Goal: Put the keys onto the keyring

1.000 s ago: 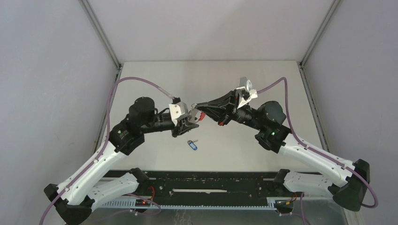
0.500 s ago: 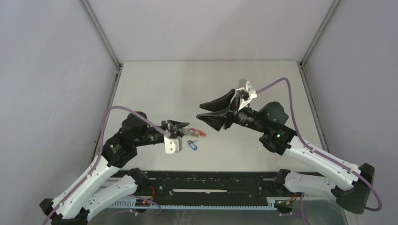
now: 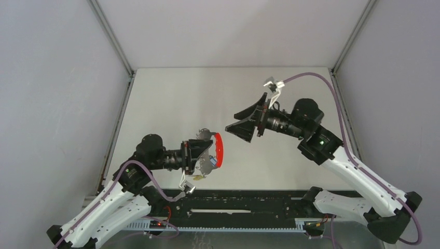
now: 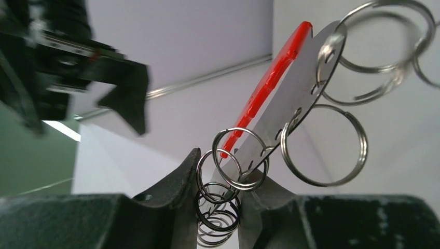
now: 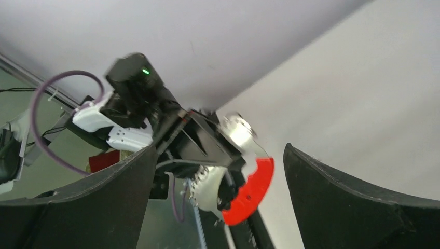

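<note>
Left gripper point(image 3: 206, 155) got pulled back toward 6 o'clock, wrist rolled, clamping the keyring point(image 3: 218, 149); right gripper point(image 3: 232, 122) now wide open at its 2 o'clock.

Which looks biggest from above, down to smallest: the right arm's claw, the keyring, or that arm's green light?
1. right claw, its jaws spread wide
2. keyring, clearly smaller than the claw
3. green light, just a dot

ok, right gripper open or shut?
Open: right gripper fingers stand wide apart, holding nothing. The keyring is clamped in the left gripper.
</note>
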Tool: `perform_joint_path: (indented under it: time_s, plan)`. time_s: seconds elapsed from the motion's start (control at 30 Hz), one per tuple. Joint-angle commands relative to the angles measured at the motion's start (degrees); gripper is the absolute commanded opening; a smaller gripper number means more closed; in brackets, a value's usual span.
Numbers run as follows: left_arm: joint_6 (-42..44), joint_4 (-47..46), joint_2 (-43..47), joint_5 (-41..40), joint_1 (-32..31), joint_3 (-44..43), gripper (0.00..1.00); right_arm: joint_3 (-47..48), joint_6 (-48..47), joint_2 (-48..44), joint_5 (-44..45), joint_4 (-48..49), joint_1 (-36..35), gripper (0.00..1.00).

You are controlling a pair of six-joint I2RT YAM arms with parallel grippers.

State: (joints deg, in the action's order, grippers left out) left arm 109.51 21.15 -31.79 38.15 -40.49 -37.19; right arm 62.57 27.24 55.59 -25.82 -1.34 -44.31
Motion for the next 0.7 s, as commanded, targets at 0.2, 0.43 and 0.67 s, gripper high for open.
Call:
perform_joint_path:
  time_s: [0.2,0.43,0.67]
  plan:
    - [19.4,-12.2,-0.8,8.1,0.1,-1.7,0.00,-1.6,9.4,7.1,-11.1,-4.4,1.3,1.00]
    - [16.3,-15.3,-0.7,7.6,0.2,-1.9,0.00,-7.7,15.5,8.3,-19.6,11.4,1.0,0.83]
    - [14.6,-16.0,-0.4,7.6,0.2,-2.4,0.00,-9.6,23.7,13.3,-25.5,28.0,0.0,0.42]
